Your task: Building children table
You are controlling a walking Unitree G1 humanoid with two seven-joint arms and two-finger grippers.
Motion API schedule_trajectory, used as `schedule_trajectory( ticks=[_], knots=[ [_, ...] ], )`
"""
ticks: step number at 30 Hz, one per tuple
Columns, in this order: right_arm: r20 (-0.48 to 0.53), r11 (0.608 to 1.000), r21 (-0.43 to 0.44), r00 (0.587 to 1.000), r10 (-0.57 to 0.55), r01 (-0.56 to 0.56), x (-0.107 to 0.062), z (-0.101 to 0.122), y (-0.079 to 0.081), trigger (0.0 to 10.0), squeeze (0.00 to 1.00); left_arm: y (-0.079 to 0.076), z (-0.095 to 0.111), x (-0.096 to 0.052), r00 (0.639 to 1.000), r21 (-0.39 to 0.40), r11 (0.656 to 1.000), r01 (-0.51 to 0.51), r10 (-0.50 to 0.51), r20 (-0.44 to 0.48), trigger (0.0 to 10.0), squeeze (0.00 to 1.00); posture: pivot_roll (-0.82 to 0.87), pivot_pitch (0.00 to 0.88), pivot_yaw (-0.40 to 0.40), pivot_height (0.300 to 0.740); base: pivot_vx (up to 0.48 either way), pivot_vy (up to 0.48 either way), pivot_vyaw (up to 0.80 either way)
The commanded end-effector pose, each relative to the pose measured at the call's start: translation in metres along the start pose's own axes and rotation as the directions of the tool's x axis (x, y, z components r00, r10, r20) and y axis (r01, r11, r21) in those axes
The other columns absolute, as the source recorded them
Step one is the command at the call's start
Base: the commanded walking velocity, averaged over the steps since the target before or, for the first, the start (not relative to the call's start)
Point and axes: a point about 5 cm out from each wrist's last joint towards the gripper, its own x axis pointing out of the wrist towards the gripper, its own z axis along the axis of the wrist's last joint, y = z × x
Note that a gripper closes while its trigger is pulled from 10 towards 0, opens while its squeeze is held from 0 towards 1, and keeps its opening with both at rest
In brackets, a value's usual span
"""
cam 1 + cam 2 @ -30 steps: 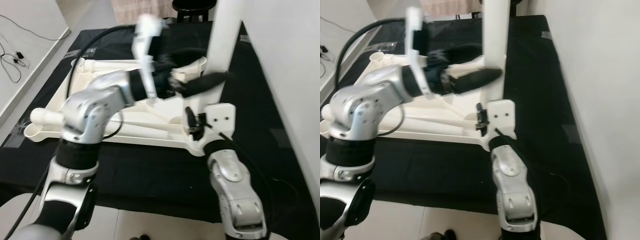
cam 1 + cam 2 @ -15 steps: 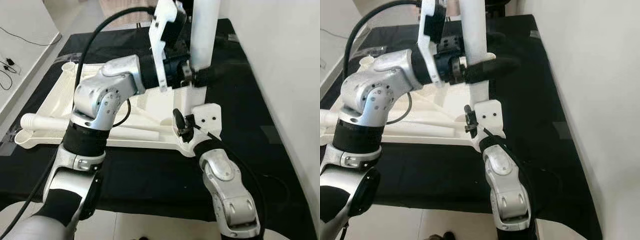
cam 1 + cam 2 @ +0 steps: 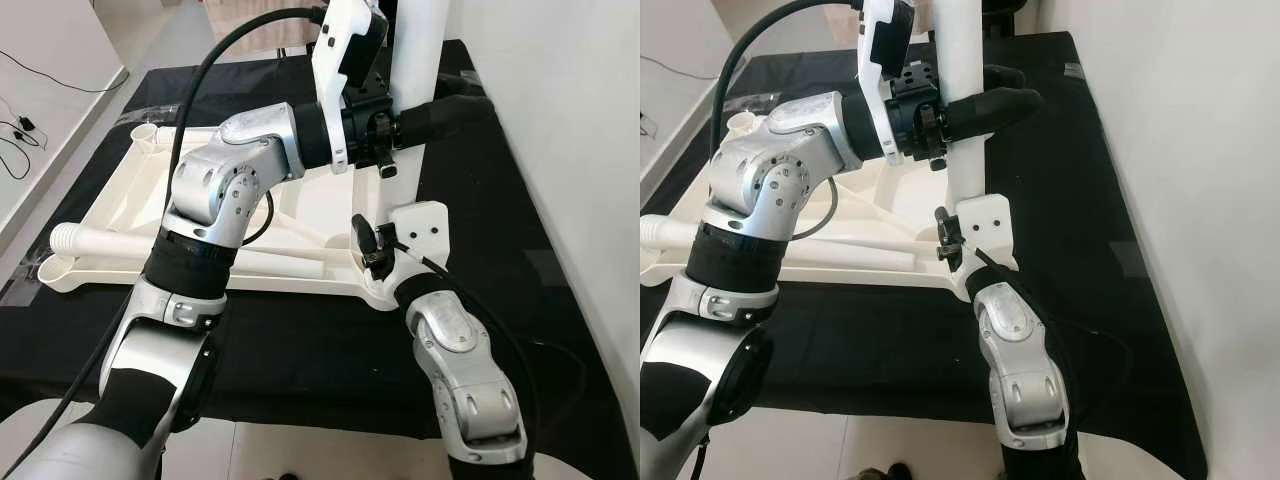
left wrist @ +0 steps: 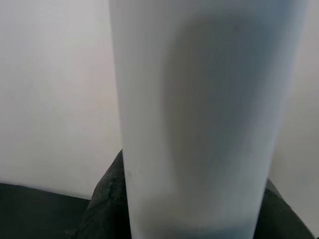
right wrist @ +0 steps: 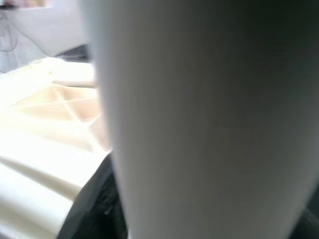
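Observation:
A white table top (image 3: 300, 205) lies upside down on a black mat (image 3: 300, 340). At its near right corner a white table leg (image 3: 415, 60) stands upright. My left gripper (image 3: 440, 108) reaches across from the left and is shut on the table leg high up, one black finger (image 3: 1000, 103) passing in front of it. In the left wrist view the table leg (image 4: 199, 114) stands between the dark fingers (image 4: 107, 204). My right gripper (image 3: 392, 232) is at the foot of the leg, shut on it behind the white wrist mount (image 3: 422, 225). The right wrist view has the table leg (image 5: 209, 119) very close.
A loose white leg (image 3: 110, 240) lies along the near left of the table top, and a round socket (image 3: 145, 132) shows at its far left corner. A white wall (image 3: 560, 120) runs close on the right. Cables (image 3: 20, 128) lie on the floor at the left.
The camera has shifted. My left gripper has moved right along the upright leg and its fingers now reach around and past it. The leg still stands at the corner.

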Motion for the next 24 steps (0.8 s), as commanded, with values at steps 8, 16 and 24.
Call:
schedule_trajectory(
  ticks=[8, 16, 24],
  knots=[
    [0.089, 0.824, 0.107, 0.831, 0.55, -0.557, 0.023, 0.022, -0.013, 10.0, 1.0, -0.005, -0.001, 0.009, 1.0, 0.008, 1.0, 0.016, -0.016, 0.009, 0.0, 0.0, -0.08, 0.233, 0.104, 0.74, 0.0, 0.0, 0.0],
    [0.021, 0.506, -0.004, 0.506, 0.862, -0.863, 0.025, 0.032, -0.025, 10.0, 0.0, -0.006, -0.002, 0.011, 1.0, 0.012, 1.0, 0.021, -0.021, 0.013, 0.0, 0.0, -0.07, 0.235, 0.102, 0.74, 0.0, 0.0, 0.0],
    [0.01, 0.363, 0.009, 0.363, 0.932, -0.932, 0.039, 0.034, -0.022, 10.0, 0.0, -0.004, -0.002, 0.009, 1.0, 0.018, 1.0, 0.018, -0.018, 0.012, 0.0, 0.0, -0.06, 0.233, 0.095, 0.74, 0.0, 0.0, 0.0]
  ],
)
